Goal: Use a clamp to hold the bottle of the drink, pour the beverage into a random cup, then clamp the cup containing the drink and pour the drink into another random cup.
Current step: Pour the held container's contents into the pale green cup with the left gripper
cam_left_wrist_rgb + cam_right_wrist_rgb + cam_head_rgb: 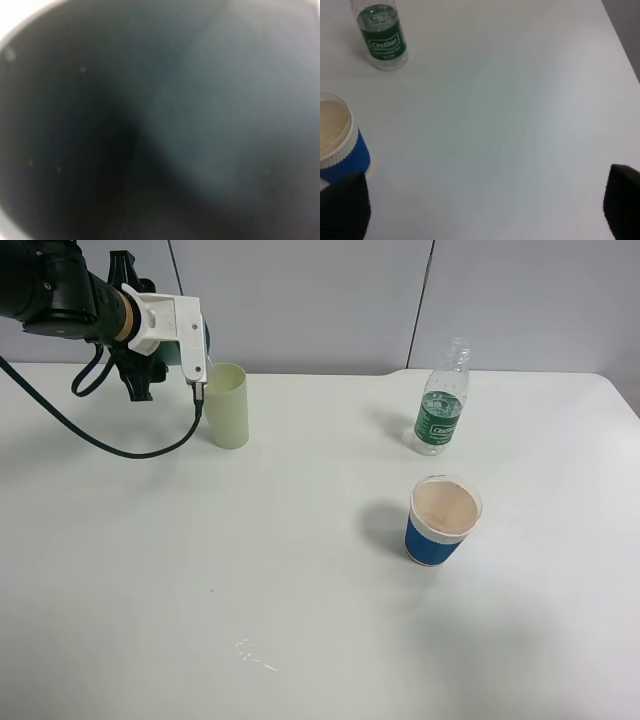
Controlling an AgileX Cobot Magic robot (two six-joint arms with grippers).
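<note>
My left gripper (202,368) is at the back left, shut on the tilted teal cup (207,343), of which only a sliver shows behind the white finger. The cup's dark green inside (160,120) fills the left wrist view, blurred. It leans over the rim of the pale yellow-green tumbler (228,405), which stands upright on the table. The clear bottle (440,415) (382,37) with the green label stands upright at the back right, uncapped. My right gripper (482,205) is open with nothing between its black fingertips (342,205); it is out of the exterior high view.
A blue cup with a white rim (442,522) (337,140), holding a pale brownish liquid, stands in front of the bottle. A small wet patch (255,655) glistens on the white table (300,580) near the front. The left arm's black cable (110,445) droops onto the table.
</note>
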